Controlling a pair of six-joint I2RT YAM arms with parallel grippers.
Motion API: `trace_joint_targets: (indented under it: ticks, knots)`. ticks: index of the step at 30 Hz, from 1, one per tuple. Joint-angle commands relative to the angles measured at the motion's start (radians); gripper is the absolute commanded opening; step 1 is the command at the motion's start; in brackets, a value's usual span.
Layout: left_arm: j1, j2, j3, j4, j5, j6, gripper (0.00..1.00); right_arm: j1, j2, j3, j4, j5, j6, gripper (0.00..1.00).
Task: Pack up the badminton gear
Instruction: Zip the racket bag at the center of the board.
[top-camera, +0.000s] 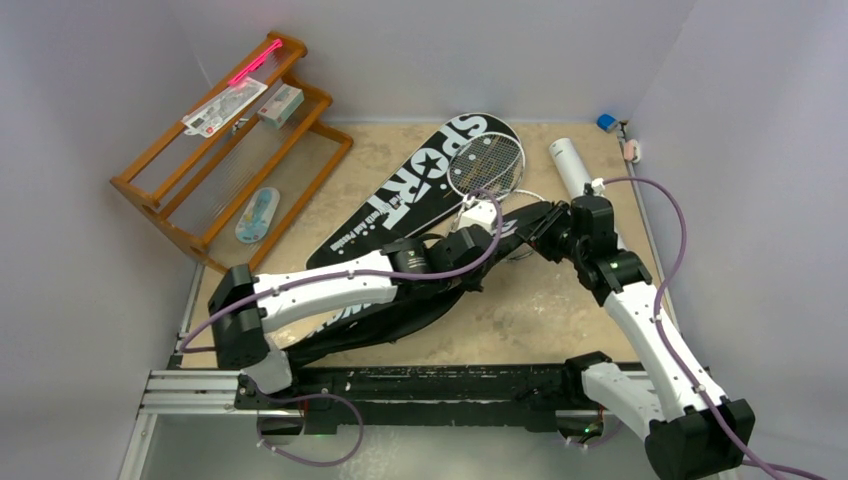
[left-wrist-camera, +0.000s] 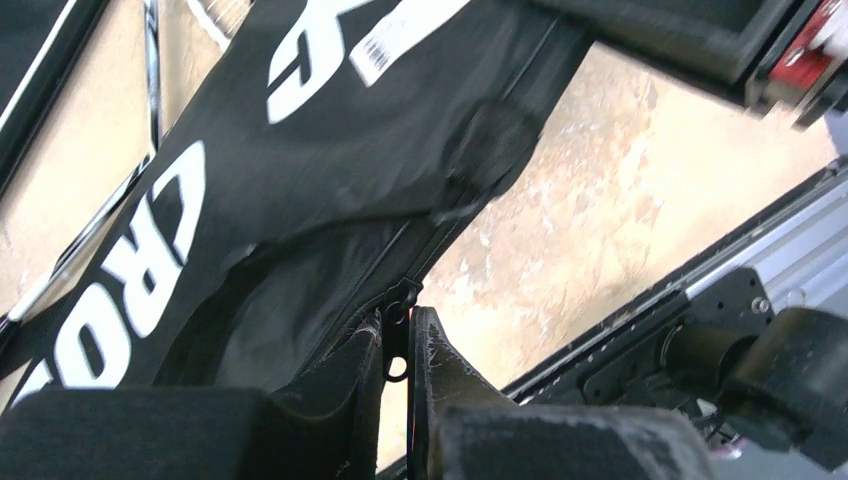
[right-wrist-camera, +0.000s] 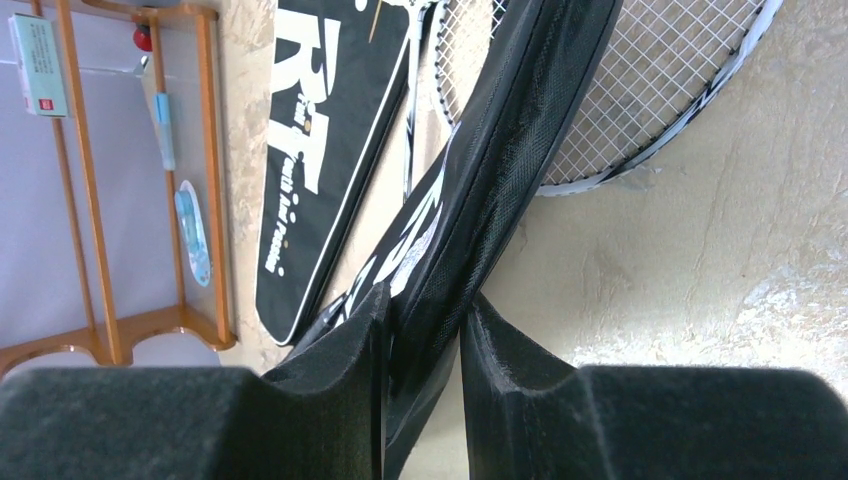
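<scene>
**Grippers.** The left gripper (left-wrist-camera: 400, 318) has its fingers drawn together on the zip pull (left-wrist-camera: 398, 368) of the CROSSWAY cover (left-wrist-camera: 300, 180). The metal loop sits between the pads, and the open zip track runs up and away from them. The right gripper (right-wrist-camera: 428, 297) is clamped on a folded edge of the same cover, with black fabric filling the gap between its fingers. The two grippers sit close together near the middle of the table (top-camera: 560, 300).

**Positions.**
- The CROSSWAY cover runs from under the left arm, toward the near-left of the table, up to the grippers.
- The SPORT cover (top-camera: 420, 185) lies flat on a diagonal from the centre toward the far edge.
- The racket head (top-camera: 487, 160) rests at the SPORT cover's far end, just beyond the grippers.
- The white tube (top-camera: 568, 165) lies toward the far-right corner.
- We see no shuttlecocks.
- The wooden rack (top-camera: 200, 170) stands at the far-left corner and is not our concern.

**Handling judgement.**
- The cover looks light, thin and limp. It will sag and fold wherever it is unsupported, so one grip alone will not hold its mouth open.
- The seam edge is the sensible place to pinch, since the piping gives the pads something firmer than bare cloth.
- The zip pull is small, hard and likely slippery. It should be gripped squarely and drawn along the track line, not across it.
- The racket frame is stiff but thin, and its strings could snag. We would take it by the handle.

**Risk.** The fabric may bunch ahead of the slider and jam it.
</scene>
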Motion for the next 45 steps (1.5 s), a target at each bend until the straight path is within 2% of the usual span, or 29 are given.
trace_joint_targets:
  ticks: [1, 6, 11, 17, 22, 25, 28, 34, 39, 45]
  knots:
    - [0.006, -0.123, -0.090, -0.026, 0.054, 0.026, 0.00, 0.000, 0.000, 0.059, -0.003, 0.057, -0.061, 0.25]
    - [0.006, -0.212, -0.219, -0.019, 0.133, 0.026, 0.00, 0.000, 0.006, 0.067, -0.009, 0.076, -0.068, 0.25]
    - [0.006, -0.314, -0.333, -0.069, 0.082, 0.014, 0.00, 0.000, 0.031, 0.094, -0.020, 0.106, -0.094, 0.25]
    - [0.006, -0.411, -0.399, -0.167, 0.046, -0.012, 0.00, -0.022, 0.089, 0.158, -0.029, 0.151, -0.139, 0.25]
    - [0.006, -0.474, -0.443, -0.204, 0.038, -0.039, 0.00, -0.111, 0.154, 0.237, -0.025, 0.128, -0.174, 0.25]
    - [0.006, -0.497, -0.457, -0.230, 0.029, -0.056, 0.00, -0.220, 0.194, 0.278, -0.013, 0.046, -0.177, 0.23]
    - [0.006, -0.513, -0.457, -0.262, 0.020, -0.067, 0.00, -0.285, 0.229, 0.311, -0.008, 0.040, -0.183, 0.22]
    - [0.006, -0.543, -0.440, -0.359, -0.015, -0.093, 0.00, -0.356, 0.272, 0.329, -0.005, 0.040, -0.202, 0.22]
    - [0.006, -0.563, -0.445, -0.419, -0.010, -0.126, 0.00, -0.446, 0.301, 0.331, 0.009, -0.029, -0.202, 0.21]
    - [0.006, -0.586, -0.438, -0.459, -0.011, -0.148, 0.00, -0.463, 0.308, 0.336, 0.019, -0.056, -0.202, 0.21]
